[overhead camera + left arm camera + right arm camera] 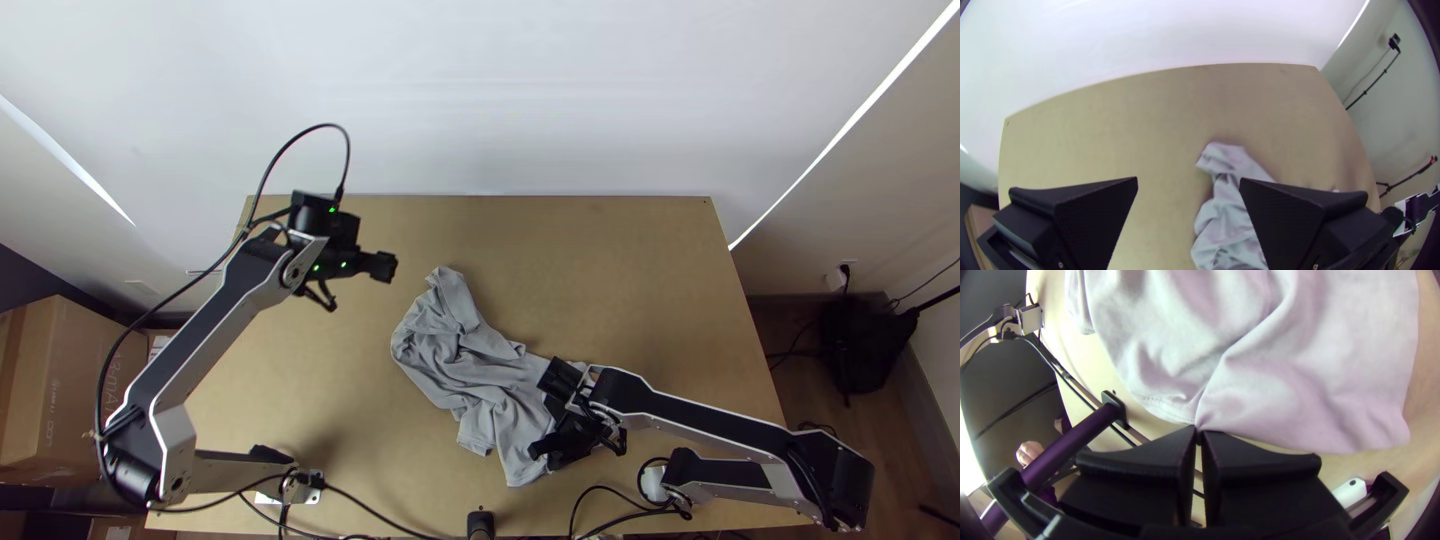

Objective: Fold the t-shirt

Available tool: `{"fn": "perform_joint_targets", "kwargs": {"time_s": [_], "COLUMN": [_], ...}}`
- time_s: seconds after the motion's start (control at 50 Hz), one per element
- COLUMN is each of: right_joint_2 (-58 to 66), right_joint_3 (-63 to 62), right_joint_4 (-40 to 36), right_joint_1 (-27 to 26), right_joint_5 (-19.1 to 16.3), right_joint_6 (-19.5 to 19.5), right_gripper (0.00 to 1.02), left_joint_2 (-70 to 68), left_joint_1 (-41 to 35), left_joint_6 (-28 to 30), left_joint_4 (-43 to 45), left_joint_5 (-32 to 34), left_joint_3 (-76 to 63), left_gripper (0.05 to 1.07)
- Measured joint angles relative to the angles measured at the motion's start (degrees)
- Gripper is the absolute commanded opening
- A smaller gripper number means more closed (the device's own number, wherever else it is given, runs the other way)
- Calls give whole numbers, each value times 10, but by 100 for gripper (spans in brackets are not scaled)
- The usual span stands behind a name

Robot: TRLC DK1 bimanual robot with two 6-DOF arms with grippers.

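Note:
The grey t-shirt lies bunched and wrinkled, slanting across the middle of the table. My left gripper is above the table, up and to the left of the shirt in the top view; in the left wrist view the left gripper has its fingers wide apart, nothing between them. My right gripper is over the shirt's lower right part. In the right wrist view the right gripper is closed on the edge of the t-shirt, pinching it into creases at the fingertips.
Bare wood of the table lies beyond the shirt. A black cylindrical post stands at the near edge. Cables run along that edge by both arm bases. Cardboard boxes are off the left side. A person's hand is on my side of the table.

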Motion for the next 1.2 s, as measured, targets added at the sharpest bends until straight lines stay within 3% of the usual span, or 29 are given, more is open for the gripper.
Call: {"fn": "perform_joint_targets", "kwargs": {"time_s": [0.26,0.46,0.62,1.2], "right_joint_2": [-5,-14,-15,-73], "right_joint_3": [0,-1,-2,-10], "right_joint_4": [0,9,20,38], "right_joint_1": [-33,-71,-81,-123], "right_joint_5": [0,3,4,4], "right_joint_6": [0,-3,-4,-4], "right_gripper": [3,3,3,3], "left_joint_2": [119,145,170,293], "left_joint_1": [-111,-201,-222,-289], "left_joint_6": [65,160,188,216], "left_joint_4": [-110,-172,-174,-104], "left_joint_5": [1,25,75,122], "left_joint_3": [196,214,225,221], "left_gripper": [103,103,103,103]}}
